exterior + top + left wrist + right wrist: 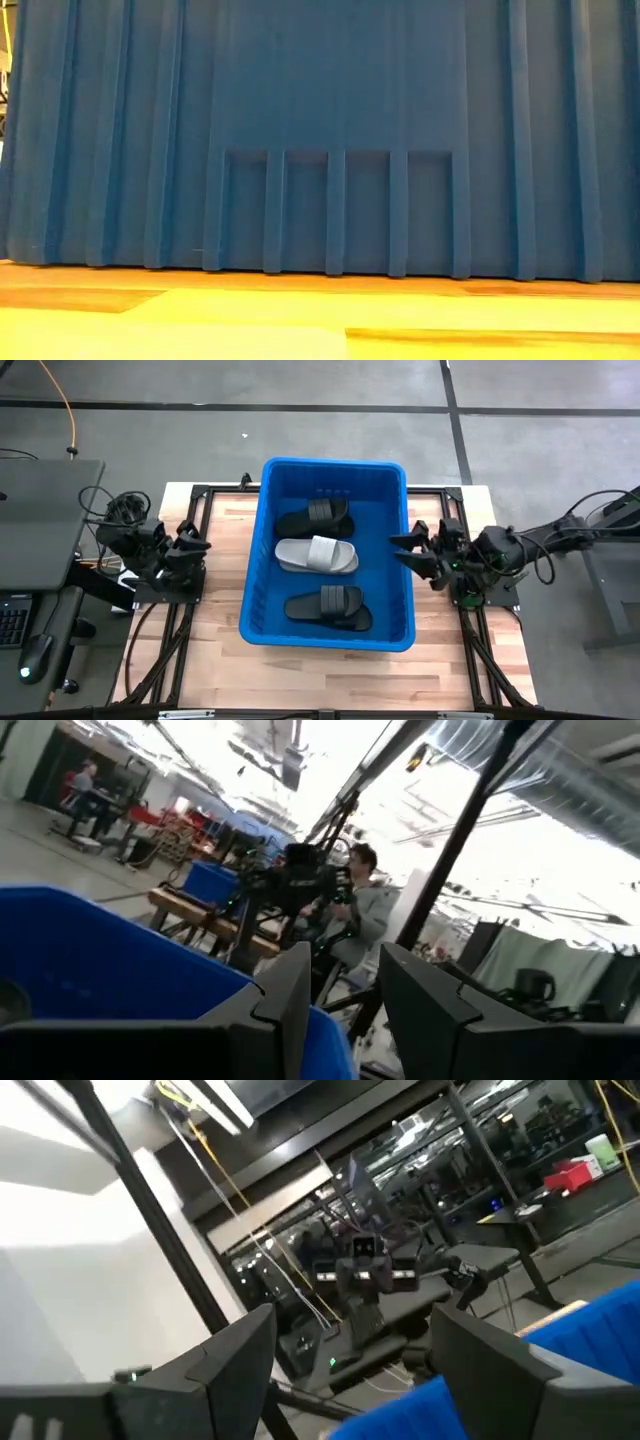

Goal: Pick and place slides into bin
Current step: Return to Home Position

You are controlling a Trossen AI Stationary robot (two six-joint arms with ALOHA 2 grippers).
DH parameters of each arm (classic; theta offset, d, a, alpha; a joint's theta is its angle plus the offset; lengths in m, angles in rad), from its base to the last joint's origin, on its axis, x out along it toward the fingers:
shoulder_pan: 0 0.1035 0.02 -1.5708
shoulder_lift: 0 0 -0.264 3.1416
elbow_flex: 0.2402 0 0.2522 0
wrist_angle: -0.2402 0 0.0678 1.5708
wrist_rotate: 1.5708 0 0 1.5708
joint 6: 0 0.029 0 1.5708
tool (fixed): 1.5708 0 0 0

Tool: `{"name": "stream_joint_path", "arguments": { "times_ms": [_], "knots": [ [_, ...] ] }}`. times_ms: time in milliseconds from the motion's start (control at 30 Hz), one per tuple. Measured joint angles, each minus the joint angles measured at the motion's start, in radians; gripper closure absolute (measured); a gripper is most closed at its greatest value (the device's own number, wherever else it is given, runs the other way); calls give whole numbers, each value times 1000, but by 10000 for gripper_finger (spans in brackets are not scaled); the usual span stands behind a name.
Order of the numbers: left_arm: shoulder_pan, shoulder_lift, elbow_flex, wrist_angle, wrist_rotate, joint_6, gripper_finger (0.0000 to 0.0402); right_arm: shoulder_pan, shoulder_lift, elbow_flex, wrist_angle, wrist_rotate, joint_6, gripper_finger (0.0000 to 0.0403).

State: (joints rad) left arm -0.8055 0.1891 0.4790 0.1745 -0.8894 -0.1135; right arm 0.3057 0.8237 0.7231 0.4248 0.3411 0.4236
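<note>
My right gripper [408,550] hung with fingers spread wide just beside the right wall of the large blue ribbed plastic bin [262,560] at the wooden table's [220,670] middle. My left gripper [198,546], narrowly parted, sat near the table's left edge. Inside the bin lay one black ribbed-strap pair of slides, a light grey pair [316,555] and a second black pair [328,606].

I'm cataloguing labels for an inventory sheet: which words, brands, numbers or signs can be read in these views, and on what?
No text can be read anywhere.
The bin shows only plain blue ribbed walls.
One black pair of slides, the grey pair and the other black pair show no brand.
A red box far off in the right wrist view is too blurred to read.
</note>
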Motion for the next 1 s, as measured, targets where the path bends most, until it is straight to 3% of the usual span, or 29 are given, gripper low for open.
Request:
{"name": "stream_joint_path", "arguments": {
  "times_ms": [100, 267, 533, 667, 733, 833, 1000],
  "knots": [
    [0, -30, -11, -42, 5, -1, 289, 26, -60, -67, 0, 0, -29, 148],
    [0, -66, -11, -225, 73, -169, 289, 45, -122, -132, -1, -2, -39, 148],
    [0, -116, -11, -274, 182, -223, 289, 93, -216, -135, -207, -8, 7, 148],
    [0, -186, -34, -346, 186, -289, 289, 123, -256, -135, -312, 96, -21, 148],
    [0, -178, -39, -351, 182, -292, 289, 129, -269, -135, -376, 167, 23, 148],
    [0, -179, -38, -354, 216, -293, 289, 129, -271, -135, -482, 165, 185, 148],
    [0, -184, -36, -294, 199, -250, 289, 126, -223, -135, -516, 203, 402, 148]
  ]
}}
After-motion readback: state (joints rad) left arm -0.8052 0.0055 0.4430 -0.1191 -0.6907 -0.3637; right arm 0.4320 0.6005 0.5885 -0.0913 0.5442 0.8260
